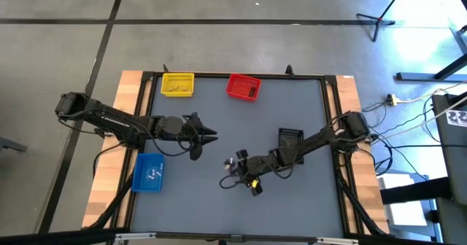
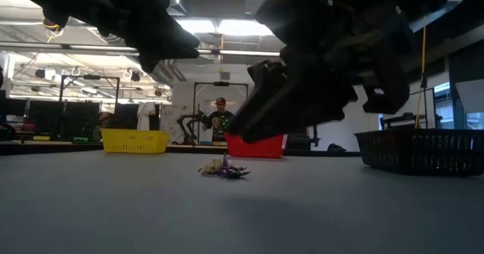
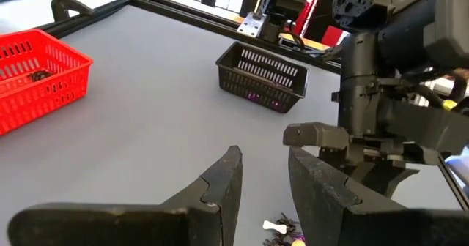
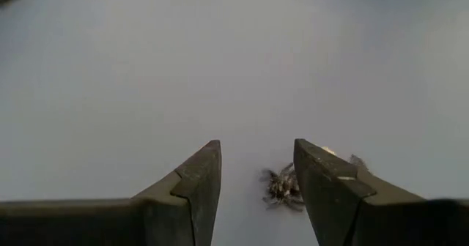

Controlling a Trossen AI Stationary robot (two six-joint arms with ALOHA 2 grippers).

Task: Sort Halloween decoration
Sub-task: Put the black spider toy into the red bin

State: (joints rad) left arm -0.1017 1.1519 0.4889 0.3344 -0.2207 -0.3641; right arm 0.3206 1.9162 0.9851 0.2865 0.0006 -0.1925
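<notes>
Just beside the dark spider trinket (image 4: 282,187), the right end effector (image 4: 256,176) hovers parted and empty; the trinket looks featherlight, spindly and fragile, best pinched across its body.

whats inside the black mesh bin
Through the wall of the black mesh rectangular bin, the left wrist view shows a small purple trinket at the bottom. The wall covers the remaining floor, so any more cannot be seen.
</notes>
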